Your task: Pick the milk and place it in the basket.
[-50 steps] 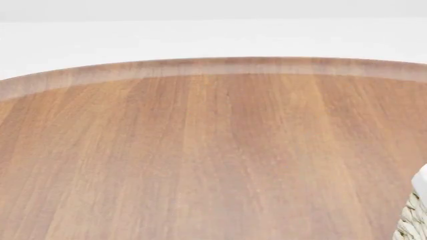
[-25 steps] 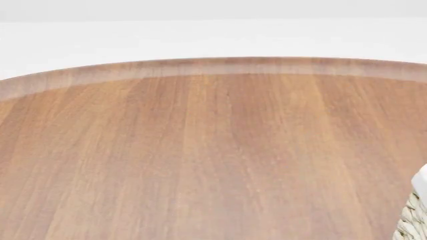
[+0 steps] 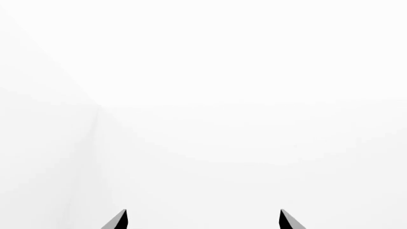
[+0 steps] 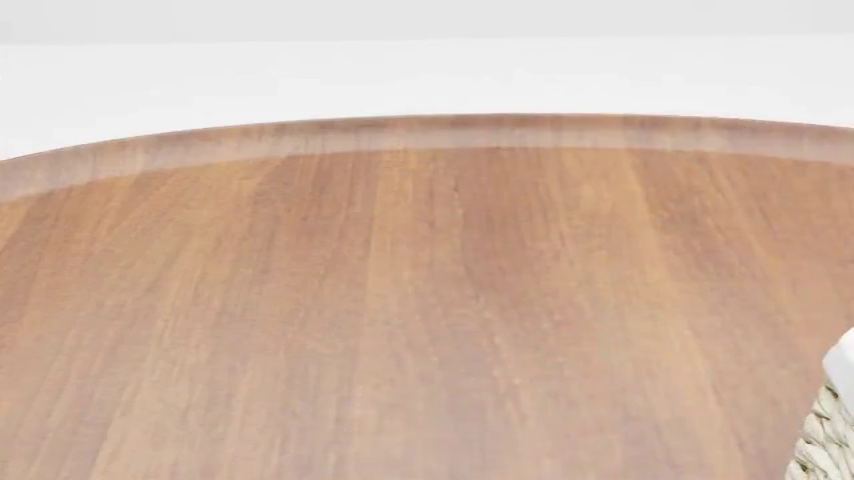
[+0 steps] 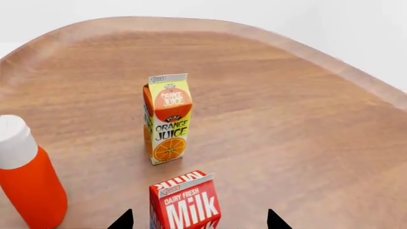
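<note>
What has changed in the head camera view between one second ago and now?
Nothing visibly changed. The wooden table fills the head view exactly as before, and the corner of the basket sits at the same spot at the lower right edge. No arm, gripper or carton has entered this view.

The milk (image 5: 185, 202) is cut off below (right wrist view); the basket (image 4: 830, 430) shows only 1 corner (head view).

We see an upright orange juice carton (image 5: 167, 118) beyond the fingers and an orange bottle (image 5: 26, 177) beside them, on the wooden worktop (image 5: 292, 124).
</note>
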`<state>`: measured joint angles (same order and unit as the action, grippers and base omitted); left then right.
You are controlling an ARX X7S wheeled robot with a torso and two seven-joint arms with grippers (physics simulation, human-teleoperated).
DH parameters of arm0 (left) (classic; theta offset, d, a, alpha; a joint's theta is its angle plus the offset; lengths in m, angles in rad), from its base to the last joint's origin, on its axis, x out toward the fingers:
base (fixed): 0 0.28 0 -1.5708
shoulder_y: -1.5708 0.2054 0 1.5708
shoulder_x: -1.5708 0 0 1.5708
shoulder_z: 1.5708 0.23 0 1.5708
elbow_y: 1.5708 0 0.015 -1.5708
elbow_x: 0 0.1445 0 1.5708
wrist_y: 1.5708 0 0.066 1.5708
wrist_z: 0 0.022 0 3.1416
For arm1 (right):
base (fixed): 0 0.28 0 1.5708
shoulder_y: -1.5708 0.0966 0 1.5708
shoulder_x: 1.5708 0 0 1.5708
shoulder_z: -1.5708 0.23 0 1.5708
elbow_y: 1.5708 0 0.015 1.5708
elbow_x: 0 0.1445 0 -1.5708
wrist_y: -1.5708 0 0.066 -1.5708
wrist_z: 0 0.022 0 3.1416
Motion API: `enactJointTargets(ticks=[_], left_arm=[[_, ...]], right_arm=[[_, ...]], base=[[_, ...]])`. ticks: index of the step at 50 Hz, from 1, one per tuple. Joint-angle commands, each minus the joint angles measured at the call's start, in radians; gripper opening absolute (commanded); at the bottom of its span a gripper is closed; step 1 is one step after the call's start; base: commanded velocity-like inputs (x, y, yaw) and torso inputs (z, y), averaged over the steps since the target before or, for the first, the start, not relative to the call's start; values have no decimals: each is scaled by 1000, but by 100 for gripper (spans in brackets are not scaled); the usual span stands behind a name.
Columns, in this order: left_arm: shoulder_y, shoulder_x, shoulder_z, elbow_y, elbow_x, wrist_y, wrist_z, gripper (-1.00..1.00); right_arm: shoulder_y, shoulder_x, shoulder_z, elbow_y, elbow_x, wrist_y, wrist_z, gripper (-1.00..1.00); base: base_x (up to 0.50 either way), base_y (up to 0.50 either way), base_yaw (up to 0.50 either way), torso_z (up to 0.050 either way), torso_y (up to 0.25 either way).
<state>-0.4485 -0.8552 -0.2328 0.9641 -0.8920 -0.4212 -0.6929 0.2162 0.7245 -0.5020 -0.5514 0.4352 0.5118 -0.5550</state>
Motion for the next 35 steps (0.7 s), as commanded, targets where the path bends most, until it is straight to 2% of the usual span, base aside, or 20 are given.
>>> enactJointTargets(ticks=[1,35], left_arm=[[7,19,-18,-2,22,6,19,100],[17,11,-14,-4,23,19,13,100]], right_arm=[[7,-37,-6,37,-32,-2,-23,100],[107,-118,-120,188,-99,-8,-89,100]], base=[[0,0,0,0,0],[0,0,0,0,0]])
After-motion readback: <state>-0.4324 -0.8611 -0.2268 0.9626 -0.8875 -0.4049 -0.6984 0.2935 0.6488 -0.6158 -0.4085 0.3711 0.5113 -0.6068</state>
